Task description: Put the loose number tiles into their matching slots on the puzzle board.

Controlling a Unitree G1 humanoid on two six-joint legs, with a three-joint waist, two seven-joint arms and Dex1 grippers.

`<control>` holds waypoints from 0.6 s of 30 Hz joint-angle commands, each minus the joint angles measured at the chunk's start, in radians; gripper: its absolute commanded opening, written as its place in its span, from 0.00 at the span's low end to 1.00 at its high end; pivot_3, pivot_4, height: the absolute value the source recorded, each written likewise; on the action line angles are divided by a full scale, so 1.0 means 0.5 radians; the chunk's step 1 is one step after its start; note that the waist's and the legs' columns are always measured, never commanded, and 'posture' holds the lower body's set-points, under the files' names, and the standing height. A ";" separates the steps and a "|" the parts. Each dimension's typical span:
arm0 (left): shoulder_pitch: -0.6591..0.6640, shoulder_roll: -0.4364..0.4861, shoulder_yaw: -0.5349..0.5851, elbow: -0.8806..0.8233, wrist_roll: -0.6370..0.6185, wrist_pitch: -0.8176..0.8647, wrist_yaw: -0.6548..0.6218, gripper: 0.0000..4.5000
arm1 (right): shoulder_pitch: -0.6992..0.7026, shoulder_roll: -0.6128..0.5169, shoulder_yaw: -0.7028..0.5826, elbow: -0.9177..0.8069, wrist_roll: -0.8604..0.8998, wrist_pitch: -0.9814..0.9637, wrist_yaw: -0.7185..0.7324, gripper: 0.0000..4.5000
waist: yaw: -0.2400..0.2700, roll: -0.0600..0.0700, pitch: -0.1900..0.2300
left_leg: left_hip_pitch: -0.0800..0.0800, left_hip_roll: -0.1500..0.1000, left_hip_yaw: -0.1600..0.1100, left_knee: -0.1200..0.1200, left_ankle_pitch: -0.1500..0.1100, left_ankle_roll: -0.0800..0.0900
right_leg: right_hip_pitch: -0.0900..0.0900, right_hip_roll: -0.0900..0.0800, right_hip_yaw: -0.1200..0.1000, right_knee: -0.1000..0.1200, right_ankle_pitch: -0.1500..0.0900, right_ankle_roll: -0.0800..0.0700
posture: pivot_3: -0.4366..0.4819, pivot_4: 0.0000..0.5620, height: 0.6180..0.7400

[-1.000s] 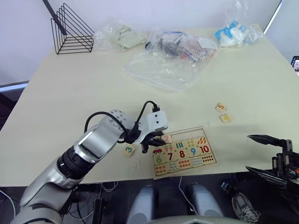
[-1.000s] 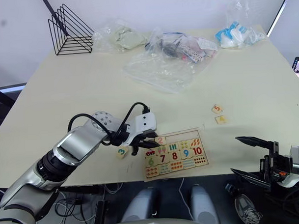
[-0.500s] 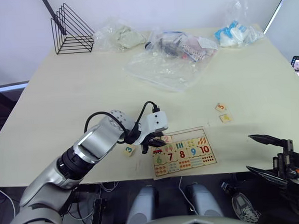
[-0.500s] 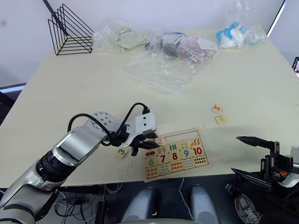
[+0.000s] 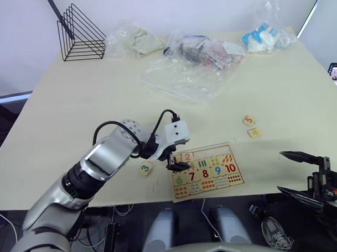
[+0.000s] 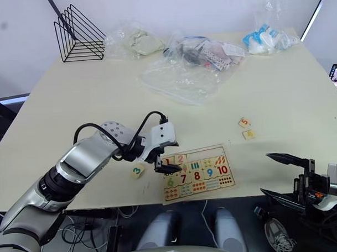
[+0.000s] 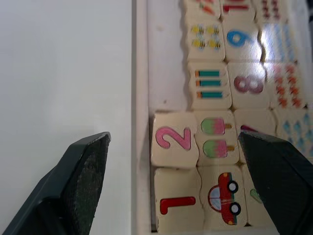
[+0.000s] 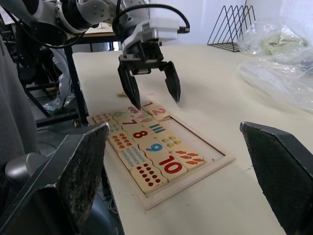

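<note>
The puzzle board (image 5: pixel 237 182) lies near the table's front edge. Tiles 1 (image 7: pixel 177 205) and 2 (image 7: pixel 171 139) sit in the two leftmost slots; the remaining slots (image 7: pixel 166 73) beside them are bare wood. My left gripper (image 5: pixel 175 162) hovers just above those two seated tiles, open, with nothing between its fingers (image 8: pixel 131 88). A green 3 tile (image 5: pixel 145 169) lies loose on the table left of the board. The 5 tile (image 5: pixel 248 120) and a yellow-numeral tile (image 5: pixel 254 133) lie behind the board's right end. My right gripper (image 5: pixel 291 175) hangs open off the front right, away from everything.
A black wire rack (image 5: pixel 79 32) stands at the back left. Clear plastic bags (image 5: pixel 183 70) with odds and ends spread across the back of the table, one more at the back right (image 5: pixel 265 37). The board sits close to the table's front edge (image 5: pixel 127 202).
My left gripper has opened wide and risen slightly, leaving the 1 tile seated in the leftmost slot. The right arm has stayed still.
</note>
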 commanded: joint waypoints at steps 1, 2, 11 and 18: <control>-0.038 -0.022 0.142 0.053 -0.059 -0.128 -0.040 0.98 | 0.001 -0.006 -0.050 -0.059 0.021 -0.005 -0.011 1.00 | 0.000 0.000 0.000 | 0.000 0.000 0.000 0.000 0.000 0.000 | 0.000 0.000 0.000 0.000 0.000 0.000 | 0.48 0.27 1.00; -0.036 -0.036 0.169 0.080 -0.067 -0.165 -0.038 0.98 | 0.002 -0.004 -0.050 -0.058 0.021 -0.007 -0.012 1.00 | 0.000 0.000 0.000 | 0.000 0.000 0.000 0.000 0.000 0.000 | 0.000 0.000 0.000 0.000 0.000 0.000 | 0.48 0.27 1.00; 0.010 -0.062 0.301 0.345 -0.099 -0.520 -0.166 0.62 | 0.000 0.001 -0.057 -0.027 0.018 -0.027 0.007 1.00 | 0.000 0.000 0.000 | 0.000 0.000 0.000 0.001 0.000 0.000 | 0.000 0.000 0.000 0.000 0.000 0.000 | 0.48 0.27 1.00; 0.065 -0.019 0.286 0.490 -0.049 -0.751 -0.287 0.01 | -0.005 0.006 -0.056 -0.022 0.011 -0.032 0.006 1.00 | 0.001 0.000 0.000 | 0.000 0.000 0.000 0.001 0.000 0.000 | 0.000 0.000 -0.001 0.000 0.000 0.000 | 0.48 0.27 1.00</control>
